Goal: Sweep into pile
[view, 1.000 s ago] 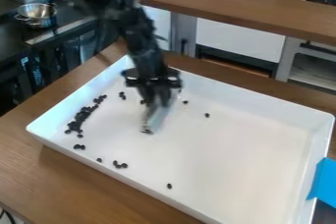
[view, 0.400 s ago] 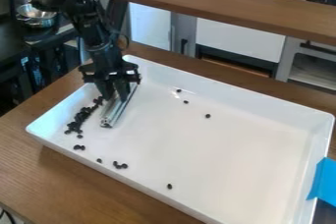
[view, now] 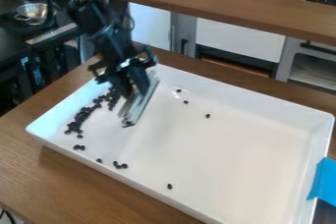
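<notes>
Bar (view: 137,104) held crosswise to the push does the sweeping here: its broad side ought to face the dark pieces (view: 82,115) bunched by the tray's (view: 263,105) left wall and press them gently together. It should ride low and level along its whole length, since a raised end would let the little things slip beneath. A slow, even stroke suits them, for they look ready to roll; a hard shove could crush the bunch against the wall or send pieces round the bar's ends. The strays toward the far wall (view: 185,102) and those near the front wall (view: 120,165) (one sits well off by itself (view: 169,186)) would best be gathered in separate strokes, each begun from behind them.

The bar is inside the tray, just to the right of the pieces. Its long axis runs on a steep slant, from the upper end by the gripper (view: 135,93) down and a little left to the free end, which points toward the front wall. It stands steeper in the view than the left wall, so a slight turn would probably bring the two into line. Whether its underside touches the tray I cannot tell. The jaws are closed on the bar's upper part, parted only by its thickness.
</notes>
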Motion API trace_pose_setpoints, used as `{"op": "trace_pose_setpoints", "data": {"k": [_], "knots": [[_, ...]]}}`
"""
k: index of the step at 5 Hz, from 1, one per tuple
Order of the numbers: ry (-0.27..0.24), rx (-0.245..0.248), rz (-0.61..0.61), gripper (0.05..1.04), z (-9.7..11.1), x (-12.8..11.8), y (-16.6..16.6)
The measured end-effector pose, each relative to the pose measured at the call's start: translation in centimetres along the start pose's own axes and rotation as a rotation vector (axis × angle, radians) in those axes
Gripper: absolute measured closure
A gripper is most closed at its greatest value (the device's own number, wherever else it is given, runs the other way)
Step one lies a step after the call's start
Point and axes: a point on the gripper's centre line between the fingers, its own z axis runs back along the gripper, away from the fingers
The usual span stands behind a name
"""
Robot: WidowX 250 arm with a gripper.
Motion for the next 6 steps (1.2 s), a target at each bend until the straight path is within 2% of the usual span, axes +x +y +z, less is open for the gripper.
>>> {"op": "trace_pose_setpoints", "data": {"k": [1, 2, 3, 5, 6], "knots": [[0.010, -0.089, 0.044, 0.745, 0.2, -2.0, -3.9], [0.029, -0.067, 0.042, 0.745, -2.0, -3.4, -6.7], [0.028, -0.007, -0.006, 0.745, -3.8, -4.7, -8.3], [-0.011, 0.072, -0.102, 0.745, -7.4, -7.7, -8.4], [-0.030, 0.109, -0.115, 0.745, -8.4, -8.3, -7.3]]}}
